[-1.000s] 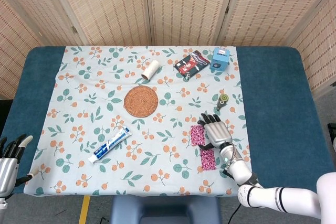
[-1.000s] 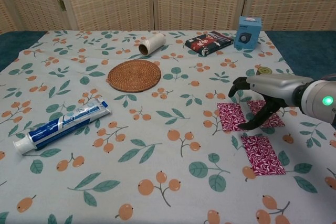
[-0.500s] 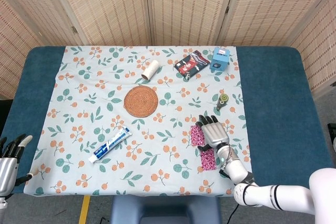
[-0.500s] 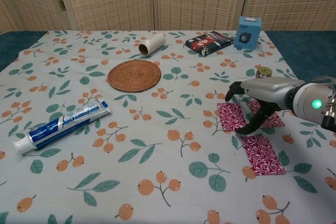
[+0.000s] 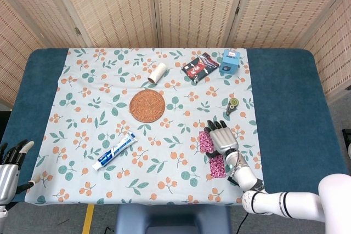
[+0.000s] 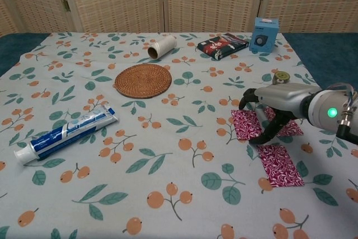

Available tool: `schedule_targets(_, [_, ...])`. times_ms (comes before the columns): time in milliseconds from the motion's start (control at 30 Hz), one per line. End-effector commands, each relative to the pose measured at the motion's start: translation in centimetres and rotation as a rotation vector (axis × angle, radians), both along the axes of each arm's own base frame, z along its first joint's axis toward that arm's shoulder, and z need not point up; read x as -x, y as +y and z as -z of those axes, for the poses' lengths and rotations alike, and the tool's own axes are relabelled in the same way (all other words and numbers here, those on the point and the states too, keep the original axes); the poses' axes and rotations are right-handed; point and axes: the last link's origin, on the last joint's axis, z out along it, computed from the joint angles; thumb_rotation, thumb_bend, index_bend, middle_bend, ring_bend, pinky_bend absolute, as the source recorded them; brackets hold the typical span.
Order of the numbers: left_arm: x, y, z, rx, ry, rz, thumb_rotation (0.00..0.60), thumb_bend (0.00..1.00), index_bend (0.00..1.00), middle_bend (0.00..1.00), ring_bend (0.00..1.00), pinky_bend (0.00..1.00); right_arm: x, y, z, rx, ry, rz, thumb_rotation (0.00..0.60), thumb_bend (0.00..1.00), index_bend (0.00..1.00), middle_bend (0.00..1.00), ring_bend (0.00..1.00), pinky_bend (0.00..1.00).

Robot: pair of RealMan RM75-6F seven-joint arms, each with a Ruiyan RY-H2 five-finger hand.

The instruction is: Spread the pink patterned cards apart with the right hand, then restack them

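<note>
- Chest view: right hand [image 6: 272, 110] is arching over three pink cards [image 6: 247, 125], fingers apart, fingertips pressing among them, gripping none.
- Cards are lying separated on the floral tablecloth [image 6: 168, 166].
- Left hand [image 5: 10, 164] is idling, fingers apart, above the table's left front corner.
- Toothpaste [image 6: 64, 134] lettering is unreadable.

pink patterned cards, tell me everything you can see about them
The pink patterned cards are flat rectangles printed in a dark pink and white pattern, lying spread on the floral tablecloth near the table's right front. Three show in the chest view: one nearest the front lies apart, two further back sit under the right hand, whose fingers arch down over them. Exact contact is hard to tell. They look thin, like paper.
</note>
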Motion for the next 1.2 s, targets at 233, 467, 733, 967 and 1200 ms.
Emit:
schedule_targets(233, [0.02, 0.06, 0.07, 0.001, -0.001, -0.001, 0.600, 0.28, 0.16, 0.13, 0.20, 0.00, 0.15, 0.21, 0.06, 0.010, 0.020, -0.010, 0.460, 0.27, 0.15, 0.04, 0.00, 0.00])
schedule_targets(467, [0.12, 0.07, 0.13, 0.004, 0.000, -0.003, 0.600, 0.28, 0.16, 0.13, 0.20, 0.00, 0.19, 0.23, 0.14, 0.021, 0.026, -0.017, 0.531, 0.27, 0.17, 0.05, 0.00, 0.00])
schedule_targets(733, [0.24, 0.04, 0.14, 0.005, 0.000, -0.007, 0.600, 0.28, 0.16, 0.13, 0.20, 0.00, 0.19, 0.29, 0.27, 0.028, 0.023, -0.021, 0.549, 0.27, 0.21, 0.06, 0.00, 0.00])
schedule_targets(967, [0.31, 0.00, 0.12, 0.004, -0.001, -0.009, 0.600, 0.28, 0.16, 0.13, 0.20, 0.00, 0.10, 0.11, 0.26, 0.029, 0.011, -0.020, 0.548, 0.27, 0.22, 0.06, 0.00, 0.00])
schedule_targets(1200, [0.35, -0.05, 0.11, 0.005, 0.001, -0.013, 0.600, 0.28, 0.16, 0.13, 0.20, 0.00, -0.13, -0.03, -0.17, 0.032, -0.022, -0.021, 0.548, 0.27, 0.24, 0.07, 0.00, 0.00])
